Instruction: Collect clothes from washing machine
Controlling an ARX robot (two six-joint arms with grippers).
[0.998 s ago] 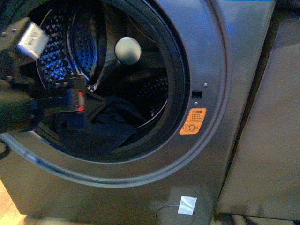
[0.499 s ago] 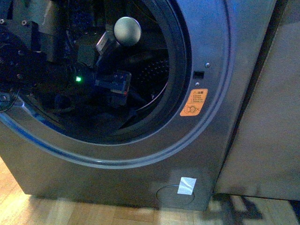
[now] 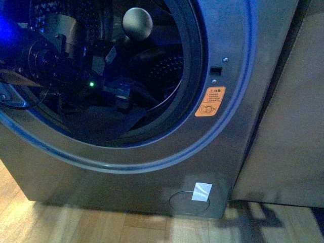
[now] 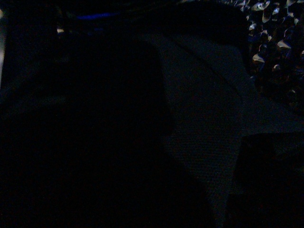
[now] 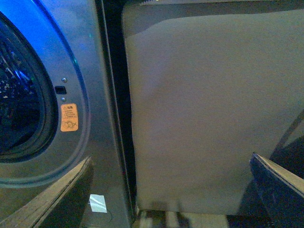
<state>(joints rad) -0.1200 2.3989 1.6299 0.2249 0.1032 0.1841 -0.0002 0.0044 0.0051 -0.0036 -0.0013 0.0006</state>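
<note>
- Soft dark navy clothes (image 3: 101, 126) lie low inside the dark grey metallic washing machine (image 3: 238, 76).
- The black left gripper (image 3: 123, 96) sits inside, just above them; whether it is apart or together cannot be told.
- The right gripper (image 5: 171, 159) hangs outside, fingers apart.

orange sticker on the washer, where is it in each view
Front view: orange sticker on the washing machine front, right of the porthole rim.
Right wrist view: same sticker, between the rim and the beige box.
Left wrist view: dark, nothing to tell.
Shared landmark: black latch slot just above the sticker, also in the right wrist view.
</note>
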